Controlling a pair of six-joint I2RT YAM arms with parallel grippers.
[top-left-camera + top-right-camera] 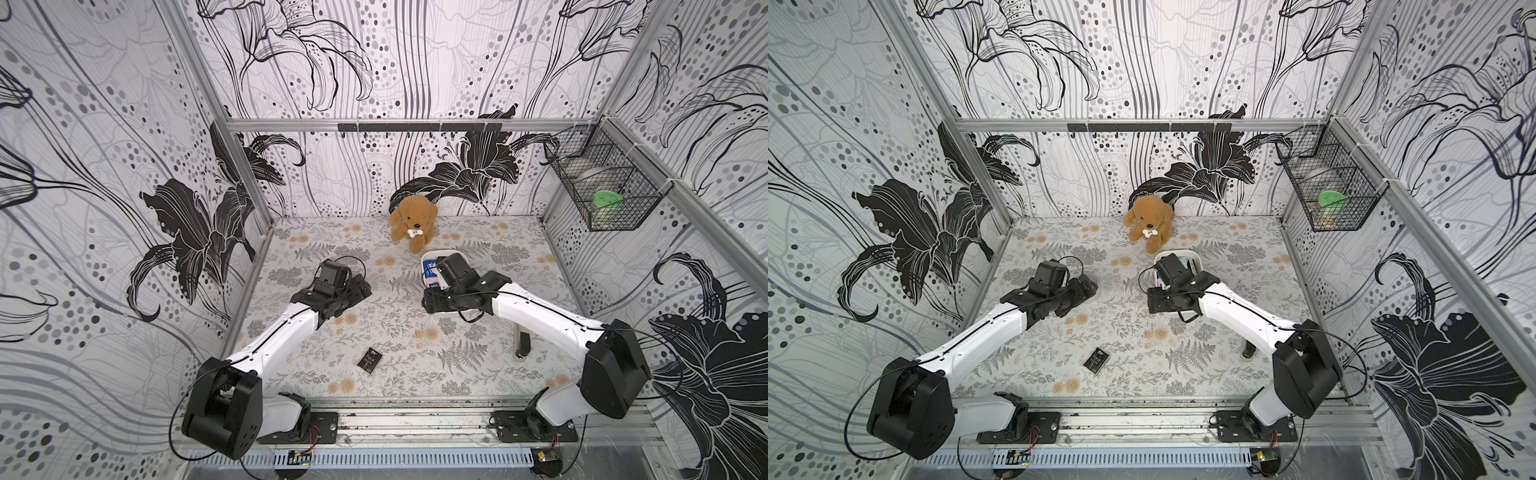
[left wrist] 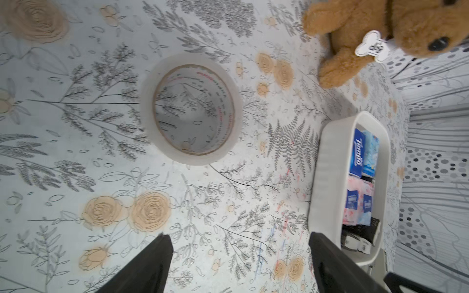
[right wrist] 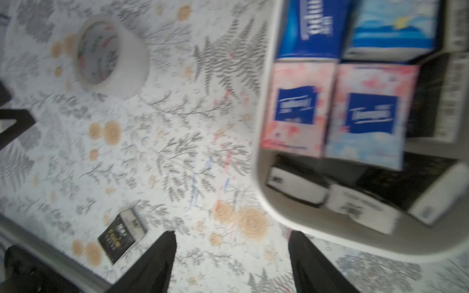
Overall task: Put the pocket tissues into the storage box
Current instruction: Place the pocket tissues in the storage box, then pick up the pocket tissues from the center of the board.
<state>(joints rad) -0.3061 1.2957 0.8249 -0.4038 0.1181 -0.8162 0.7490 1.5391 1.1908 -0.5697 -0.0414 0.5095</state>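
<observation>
Pale grey-white table (image 1: 374,332), printed with grey ferns and tan roses. The storage box (image 2: 327,157) is plain white; the pocket tissues (image 3: 373,111) in it are dark blue, light blue, pink with blue labels, and black with white ends, and the loose black packet (image 1: 370,358) has pale lettering. The plush dog (image 1: 413,220) is tan-brown, the tape roll (image 2: 190,109) translucent white, the walls (image 1: 104,166) white with black lilies and grey dots.

1. Left arm (image 1: 282,332): white links, black joints. Reaches forward from its base, forearm angled inward, wrist held low.
2. Left gripper (image 2: 239,241): 2 black jaws spread wide, nothing between them.
3. Right arm (image 1: 536,311): same build. Elbow raised at the outer side, forearm angled inward and forward.
4. Right gripper (image 3: 232,236): 2 jaws apart, holding nothing; its wrist view is blurred.
</observation>
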